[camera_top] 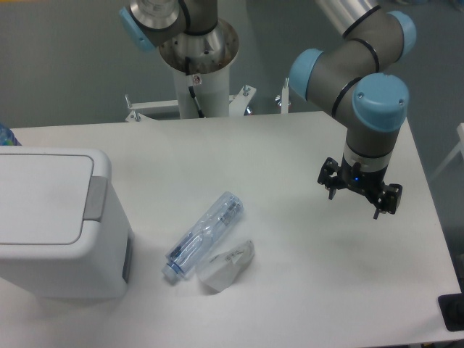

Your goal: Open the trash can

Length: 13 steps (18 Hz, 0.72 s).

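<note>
You are viewing: large boxy white plastic trash can point(51, 225), lid lying shut, sitting at the desk's point(290, 290) nine o'clock; black two-finger claw point(359, 197) hovering at three o'clock, fingers spread, gripping nothing.

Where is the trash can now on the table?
The trash can stands at the table's left edge in the camera view, lid closed, left of the lying clear bottle.

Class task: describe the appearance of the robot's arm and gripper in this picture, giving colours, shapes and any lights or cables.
The arm is made of silver-grey cylindrical tubes with rounded light-blue joint caps and thin black rings at the joints. The gripper is small and black with two dark fingers, and a tiny blue light glows on it. A black cable runs down the white pedestal.
</note>
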Motion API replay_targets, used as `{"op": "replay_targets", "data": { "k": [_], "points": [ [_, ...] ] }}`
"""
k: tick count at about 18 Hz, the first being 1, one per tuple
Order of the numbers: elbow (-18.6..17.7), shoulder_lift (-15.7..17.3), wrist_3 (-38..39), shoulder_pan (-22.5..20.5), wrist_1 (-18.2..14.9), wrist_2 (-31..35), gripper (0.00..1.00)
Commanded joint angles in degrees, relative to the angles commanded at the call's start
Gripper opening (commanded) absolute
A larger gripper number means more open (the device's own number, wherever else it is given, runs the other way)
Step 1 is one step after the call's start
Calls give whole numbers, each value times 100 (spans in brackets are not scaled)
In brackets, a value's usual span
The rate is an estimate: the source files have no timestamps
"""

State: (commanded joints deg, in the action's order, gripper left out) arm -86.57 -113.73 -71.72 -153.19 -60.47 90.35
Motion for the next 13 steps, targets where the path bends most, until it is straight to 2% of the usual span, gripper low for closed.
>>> {"op": "replay_targets", "data": {
  "k": [9, 13],
  "points": [
    [114, 35, 131, 0, -18, -307, 100],
    [114, 228, 1632, 324, -79, -747, 100]
  ]
}}
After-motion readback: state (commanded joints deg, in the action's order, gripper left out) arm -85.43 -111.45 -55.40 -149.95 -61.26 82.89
